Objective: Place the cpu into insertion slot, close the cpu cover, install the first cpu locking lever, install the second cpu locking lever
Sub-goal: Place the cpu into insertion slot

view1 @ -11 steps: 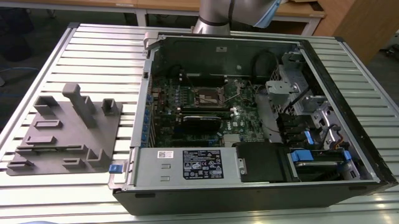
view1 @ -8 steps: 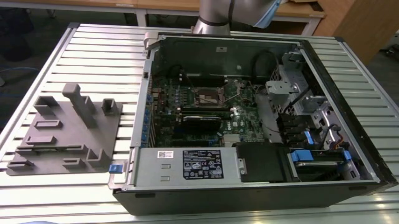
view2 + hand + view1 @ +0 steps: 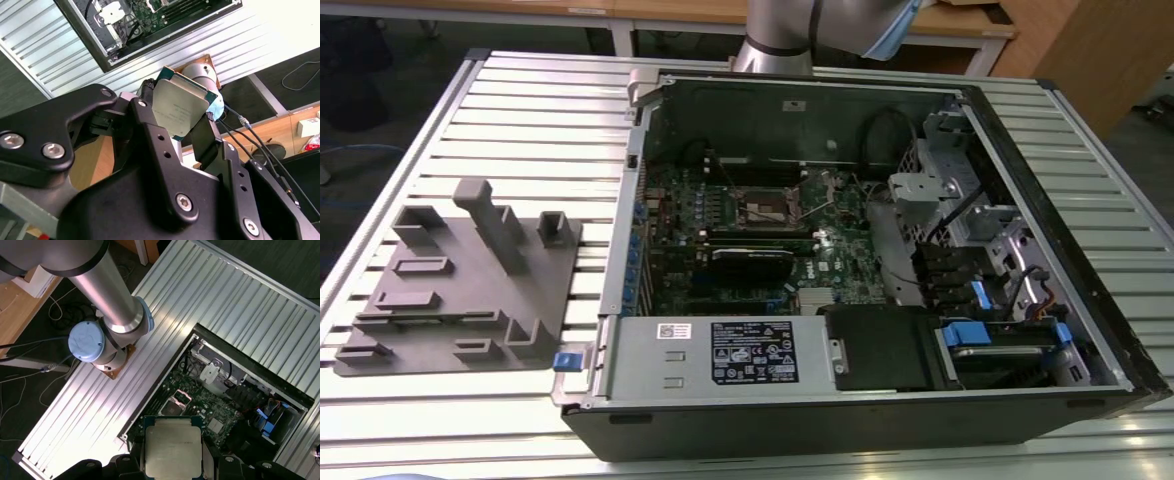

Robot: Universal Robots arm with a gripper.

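Arm (image 3: 97, 282): smooth silver-grey round tube, grey joint housing w/ round light-blue end cap (image 3: 86, 342). Gripper (image 3: 176, 120): matte black, blocky angular links, silver hex-socket screws (image 3: 184, 202), small round holes along the fingers (image 3: 150, 135). Thin black cables (image 3: 250, 129) w/ metal connector alongside, plus grey bracket (image 3: 15, 200) at its rear.

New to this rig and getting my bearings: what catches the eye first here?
In the first wrist view, the gripper holds the cpu, silvery top showing. In the exterior view, an open computer case lies on a slatted table, motherboard exposed, a grey moulded fixture beside it at the exterior view's left.
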